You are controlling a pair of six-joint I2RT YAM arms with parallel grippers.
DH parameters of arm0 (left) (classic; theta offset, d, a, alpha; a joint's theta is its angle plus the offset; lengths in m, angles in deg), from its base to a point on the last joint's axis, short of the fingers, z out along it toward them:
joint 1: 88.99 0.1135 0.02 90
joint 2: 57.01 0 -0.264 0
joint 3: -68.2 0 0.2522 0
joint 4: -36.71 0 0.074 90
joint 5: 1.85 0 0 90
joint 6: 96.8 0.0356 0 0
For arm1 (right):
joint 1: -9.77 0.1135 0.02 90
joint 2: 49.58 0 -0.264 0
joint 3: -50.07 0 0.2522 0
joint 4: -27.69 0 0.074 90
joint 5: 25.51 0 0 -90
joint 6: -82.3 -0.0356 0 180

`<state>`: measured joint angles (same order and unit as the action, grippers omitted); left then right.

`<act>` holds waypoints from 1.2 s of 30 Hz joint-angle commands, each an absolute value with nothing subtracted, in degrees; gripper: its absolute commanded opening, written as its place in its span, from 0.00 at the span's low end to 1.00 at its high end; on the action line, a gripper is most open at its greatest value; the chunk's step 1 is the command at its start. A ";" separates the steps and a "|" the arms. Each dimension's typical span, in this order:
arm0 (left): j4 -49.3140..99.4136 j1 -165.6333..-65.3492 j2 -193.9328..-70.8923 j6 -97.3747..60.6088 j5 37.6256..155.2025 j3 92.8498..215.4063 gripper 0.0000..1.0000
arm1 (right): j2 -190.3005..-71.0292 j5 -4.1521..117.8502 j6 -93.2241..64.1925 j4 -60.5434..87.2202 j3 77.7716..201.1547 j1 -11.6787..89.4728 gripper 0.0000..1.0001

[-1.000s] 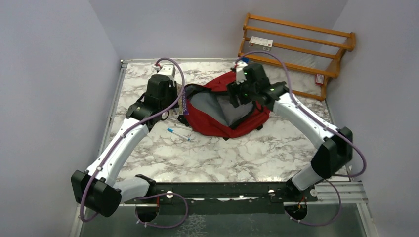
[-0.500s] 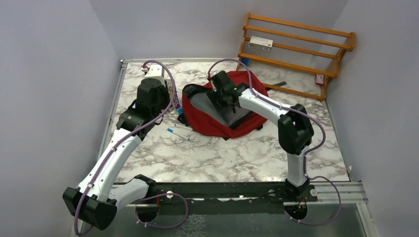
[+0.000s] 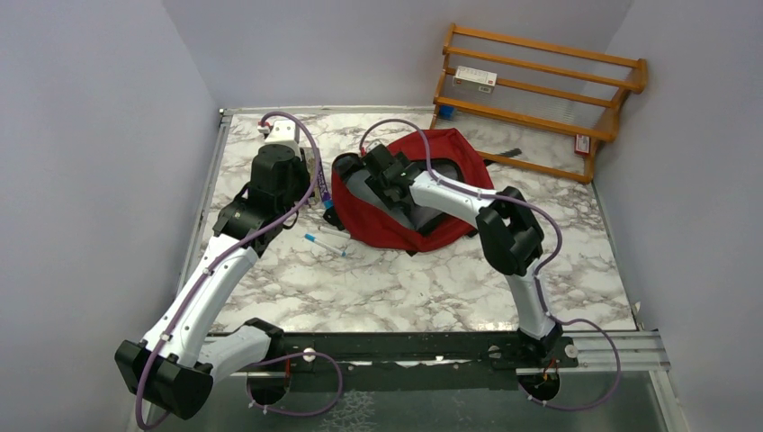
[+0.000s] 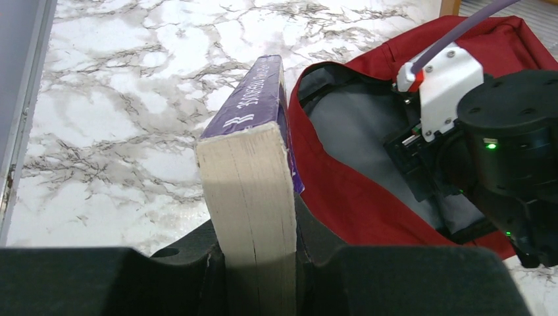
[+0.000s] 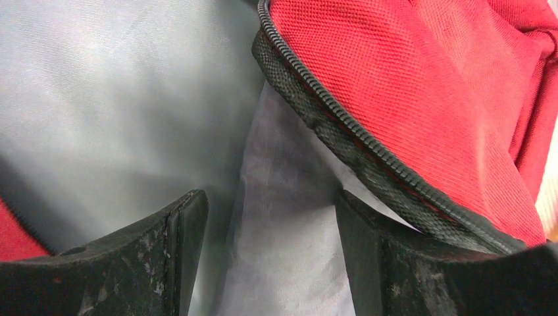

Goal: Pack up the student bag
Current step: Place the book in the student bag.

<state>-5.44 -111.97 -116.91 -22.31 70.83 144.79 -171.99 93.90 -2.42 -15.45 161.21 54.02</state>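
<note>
The student bag [image 3: 454, 153], dark red with grey lining, lies open at the back middle of the marble table. My left gripper [image 4: 256, 243] is shut on a thick purple-covered book [image 4: 253, 171], held on edge just left of the bag's [image 4: 342, 191] open mouth. In the top view the book [image 3: 326, 193] sits beside the bag's left rim. My right gripper [image 5: 270, 217] is inside the opening, open, with a fold of grey lining [image 5: 289, 197] between its fingers and the black zipper edge [image 5: 342, 138] beside the right one. From above, the right gripper [image 3: 373, 171] is over the middle of the bag's mouth.
A blue-and-white pen [image 3: 324, 244] lies on the marble in front of the bag. A wooden rack [image 3: 540, 90] with a white box [image 3: 474, 78] stands at the back right. A small dark object [image 3: 510, 154] lies near the rack's foot.
My right arm has swung left and its gripper has gone into the bag's mouth. My left arm with the book has drawn slightly left and back.
</note>
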 commanded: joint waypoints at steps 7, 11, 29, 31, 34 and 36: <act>-0.95 -111.76 -115.19 -23.91 72.66 145.15 0.00 | -177.63 105.52 3.03 -11.10 164.68 55.79 0.58; -0.69 -111.76 -115.77 -24.20 73.34 144.42 0.00 | -175.50 103.45 1.82 -10.92 163.98 55.85 0.43; 5.57 -111.73 -118.51 -32.03 86.15 142.25 0.00 | -161.64 86.94 -7.08 -16.77 161.86 51.50 0.01; 7.50 -111.73 -119.58 -33.78 87.97 142.45 0.00 | -159.94 82.51 -10.25 -16.87 160.80 50.02 0.01; 11.41 -111.70 -121.60 -37.32 92.53 142.23 0.00 | -157.34 77.06 -14.03 -15.61 158.48 47.94 0.01; 14.11 -111.67 -123.17 -39.80 94.61 141.92 0.00 | -155.87 75.57 -16.05 -14.53 156.58 47.36 0.01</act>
<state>2.91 -111.97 -121.34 -33.37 87.14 141.22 -160.32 83.95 -9.68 -16.04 159.25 48.45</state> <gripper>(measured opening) 0.265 0.016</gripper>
